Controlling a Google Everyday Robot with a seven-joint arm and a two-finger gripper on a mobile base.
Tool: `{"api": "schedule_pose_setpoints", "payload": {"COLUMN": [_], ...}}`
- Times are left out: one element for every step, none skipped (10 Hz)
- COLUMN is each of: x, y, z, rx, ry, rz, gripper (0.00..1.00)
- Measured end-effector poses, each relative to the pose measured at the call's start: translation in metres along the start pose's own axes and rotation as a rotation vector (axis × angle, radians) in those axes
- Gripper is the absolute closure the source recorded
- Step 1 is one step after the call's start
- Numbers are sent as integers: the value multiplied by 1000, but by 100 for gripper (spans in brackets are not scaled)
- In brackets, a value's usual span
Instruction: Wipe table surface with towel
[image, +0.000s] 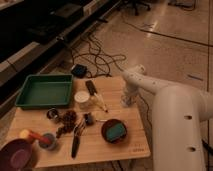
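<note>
The wooden table (125, 145) fills the lower left of the camera view. No towel shows anywhere in view. My white arm (175, 110) reaches in from the right. My gripper (126, 101) hangs at the arm's end, pointing down over the table's right part, just right of a dark bar and a pen-like stick. I cannot see anything held in it.
On the table are a green tray (44, 91) at back left, a white cup (81, 97), a dark bar (92, 89), a dark bowl holding a teal piece (114, 131), a purple bowl (17, 155), a black-handled tool (76, 142), and small clutter. Cables (97, 60) lie on the floor behind.
</note>
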Motion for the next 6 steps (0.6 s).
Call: {"api": "schedule_pose_setpoints", "payload": {"x": [0, 0, -3, -7, -14, -23], "y": [0, 0, -3, -10, -30, -53], "z": [0, -1, -1, -1, -3, -5], "rx": [3, 1, 7, 17, 41, 70], "ry": [2, 0, 3, 2, 4, 5], "rz": [2, 0, -13, -36, -71, -104], "gripper": [100, 100, 100, 100, 100, 100]}}
